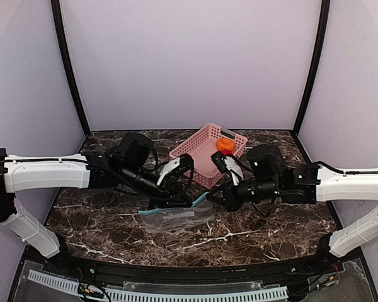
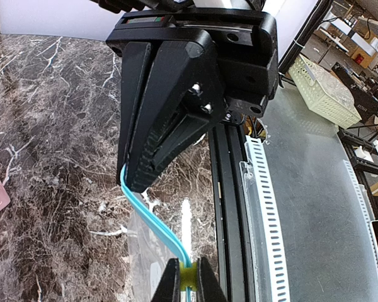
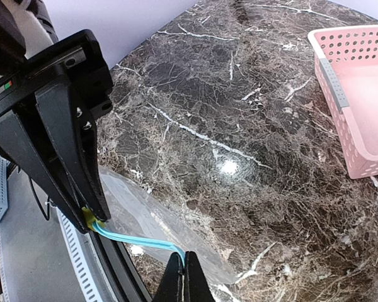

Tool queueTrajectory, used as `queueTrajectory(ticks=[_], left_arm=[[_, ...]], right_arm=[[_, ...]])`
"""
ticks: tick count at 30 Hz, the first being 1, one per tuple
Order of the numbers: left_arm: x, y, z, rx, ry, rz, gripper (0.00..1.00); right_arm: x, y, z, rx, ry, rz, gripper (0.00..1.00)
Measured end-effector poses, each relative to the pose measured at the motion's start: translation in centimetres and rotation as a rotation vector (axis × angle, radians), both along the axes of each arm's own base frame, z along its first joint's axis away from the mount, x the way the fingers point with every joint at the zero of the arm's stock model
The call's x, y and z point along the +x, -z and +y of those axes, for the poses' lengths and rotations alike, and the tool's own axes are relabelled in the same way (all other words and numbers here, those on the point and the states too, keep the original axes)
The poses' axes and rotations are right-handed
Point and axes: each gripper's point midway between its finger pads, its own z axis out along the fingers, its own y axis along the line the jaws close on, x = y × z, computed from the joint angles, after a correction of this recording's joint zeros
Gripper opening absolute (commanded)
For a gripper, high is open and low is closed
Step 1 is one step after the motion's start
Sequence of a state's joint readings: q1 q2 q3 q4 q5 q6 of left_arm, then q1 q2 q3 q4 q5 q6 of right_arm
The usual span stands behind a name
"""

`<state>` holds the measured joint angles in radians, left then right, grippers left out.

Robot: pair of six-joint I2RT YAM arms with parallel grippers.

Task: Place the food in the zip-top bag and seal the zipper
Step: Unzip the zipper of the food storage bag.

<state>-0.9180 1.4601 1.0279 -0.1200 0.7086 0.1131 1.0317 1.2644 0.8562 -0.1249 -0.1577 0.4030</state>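
Note:
The zip-top bag (image 1: 176,218) lies flat and clear on the marble, between my two grippers. My left gripper (image 2: 189,284) is shut on a yellow-green slider (image 2: 188,277) on the teal zipper (image 2: 152,215). My right gripper (image 3: 184,275) is shut on the zipper (image 3: 135,241) a short way along, and the strip bends slackly between them. From above, the left gripper (image 1: 189,202) and the right gripper (image 1: 209,196) almost meet over the bag's right end. An orange food (image 1: 225,145) sits in the pink basket (image 1: 195,142). The bag (image 3: 157,220) looks flat, with no food showing in it.
The pink slotted basket (image 3: 359,129) stands at the back, behind the grippers. A black rail and a white slotted strip (image 2: 264,207) run along the table's near edge, close to the bag. Pale walls close in the left, back and right sides.

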Motion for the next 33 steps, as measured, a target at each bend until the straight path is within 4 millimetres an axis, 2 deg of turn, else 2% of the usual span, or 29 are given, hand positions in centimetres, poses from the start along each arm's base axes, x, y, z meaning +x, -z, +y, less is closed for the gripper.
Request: queueTrajectory(ticks=[33], left_arm=[[0.0,0.2,0.1,0.008,0.001,-0.002,0.01]], right_arm=[[2.6,0.4,-3.3,-0.060,0.129,0.003,0.00]])
